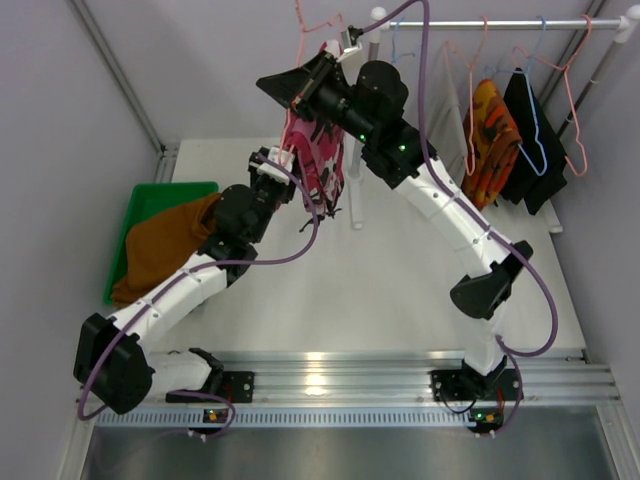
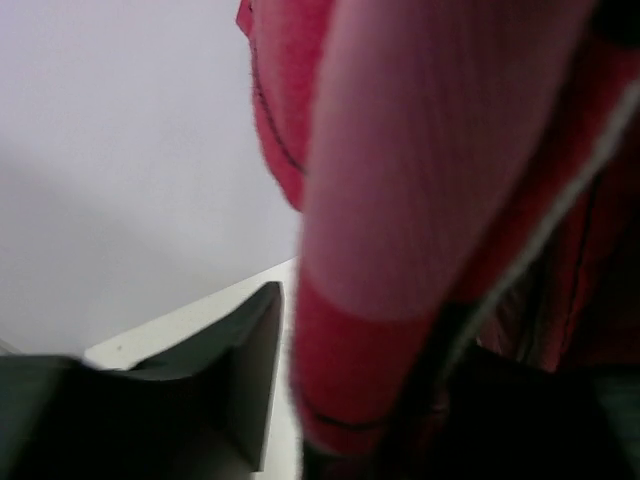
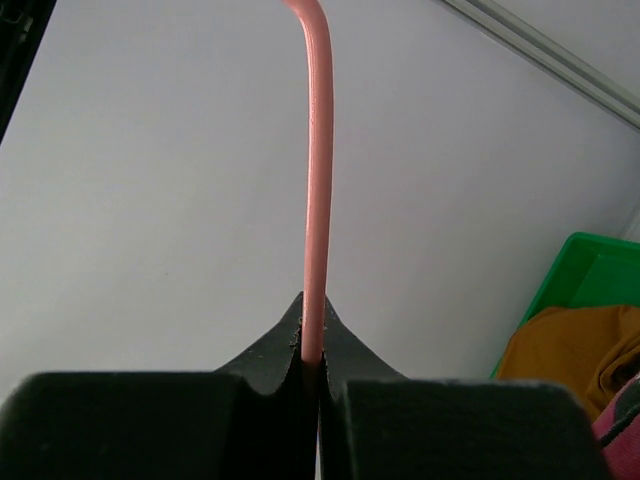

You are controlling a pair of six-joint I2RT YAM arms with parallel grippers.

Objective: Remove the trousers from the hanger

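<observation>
Nearest you on the left, the green bin (image 1: 150, 195) sits at the table (image 1: 400, 290) edge with the rust-brown trousers (image 1: 165, 245) piled in it and spilling over its near rim. Past that, your left gripper (image 1: 290, 165) is up against the floral trousers (image 1: 322, 165), at the left side of the hanging cloth. In the left wrist view, blurred pink-red cloth fills the frame close to the lens, with one dark finger (image 2: 235, 385) just beside it. That gripper is not clamped yet. The floral trousers hang off the table, draped over the pink hanger (image 3: 318, 180). Above them, your right gripper (image 3: 310, 350) has its fingers pinched together on the hanger wire, which runs straight up out of the pads. The hanger's hook sits just left of the end of the rack rail (image 1: 500, 22). Farthest back, on the rail to the right, hang an orange-patterned garment (image 1: 493, 140) and a black garment (image 1: 535, 135), side by side on their own hangers, well apart from both grippers.
</observation>
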